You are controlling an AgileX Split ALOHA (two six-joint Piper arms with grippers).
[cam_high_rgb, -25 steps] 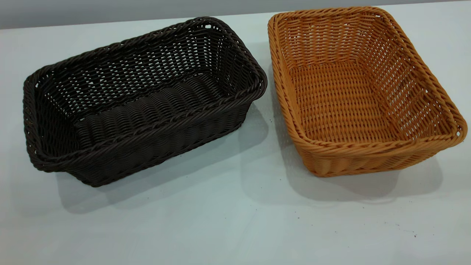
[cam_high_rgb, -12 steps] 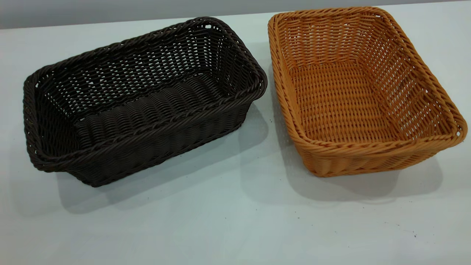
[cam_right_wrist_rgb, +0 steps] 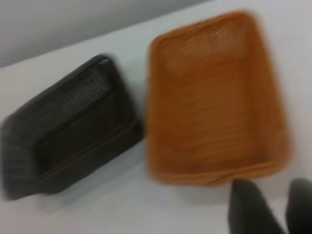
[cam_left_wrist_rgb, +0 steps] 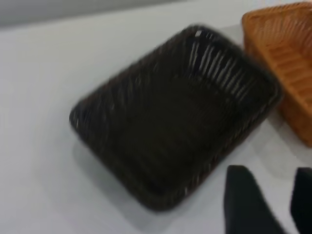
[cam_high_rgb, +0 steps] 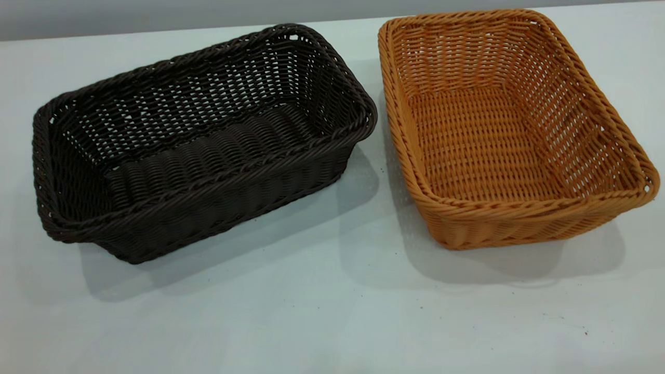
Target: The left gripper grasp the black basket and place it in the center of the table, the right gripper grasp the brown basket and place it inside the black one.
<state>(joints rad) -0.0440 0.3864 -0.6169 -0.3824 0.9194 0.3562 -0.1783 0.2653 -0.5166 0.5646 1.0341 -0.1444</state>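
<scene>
Black basket (cam_high_rgb: 208,150): very dark brown-black wicker, open-weave sides, braided rim. Brown basket (cam_high_rgb: 509,135): orange-tan wicker, similar weave. Table (cam_high_rgb: 332,311): pale grey-white, small dark specks.

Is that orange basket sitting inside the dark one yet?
No. The brown basket stands beside the black basket on the table, both empty, with a gap between them.

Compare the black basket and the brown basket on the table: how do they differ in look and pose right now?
Colour: the black basket is very dark brown-black; the brown basket is orange-tan.
Place: the black one sits at the exterior view's left, the brown one at its right, a narrow strip of table between them.
Pose: the black basket's long side runs slantwise across that view; the brown basket's runs more front to back.
Shared: both are rectangular woven wicker with braided rims, upright, empty, ungrasped.
</scene>
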